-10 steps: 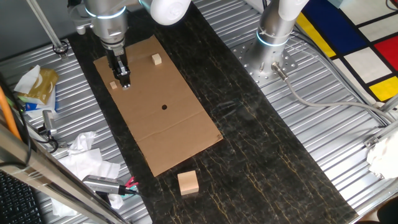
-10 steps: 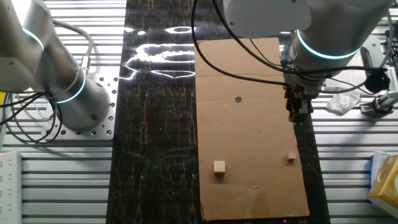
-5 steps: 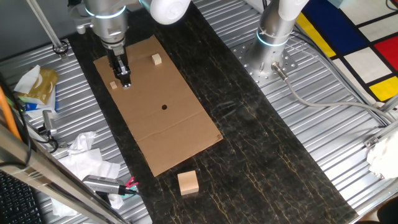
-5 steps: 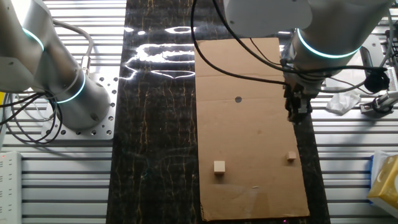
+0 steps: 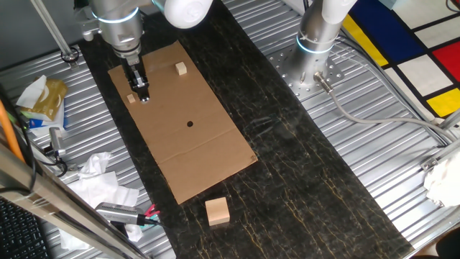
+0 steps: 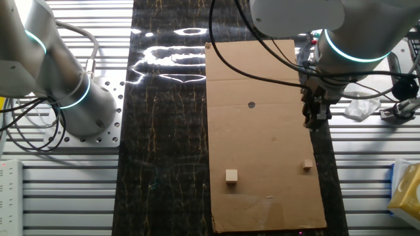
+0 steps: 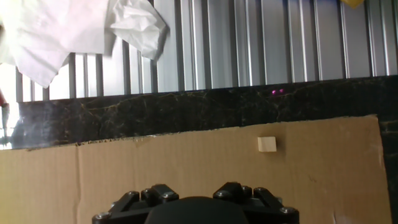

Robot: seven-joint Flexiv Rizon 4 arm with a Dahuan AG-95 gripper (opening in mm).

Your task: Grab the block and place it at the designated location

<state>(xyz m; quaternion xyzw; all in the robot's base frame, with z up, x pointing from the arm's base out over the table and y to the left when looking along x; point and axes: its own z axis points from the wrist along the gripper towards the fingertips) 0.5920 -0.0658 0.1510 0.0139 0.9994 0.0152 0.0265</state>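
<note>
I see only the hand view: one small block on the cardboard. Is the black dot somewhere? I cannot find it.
Observer: Yes, the black dot is near the middle of the cardboard sheet, outside your view.
Operator: Are there other blocks?
Observer: Two: a slightly bigger pale block on the cardboard, and a large wooden cube off it, on the dark table.
Operator: Does the gripper touch my block?
Observer: No, the gripper is apart from the tiny block.
</note>
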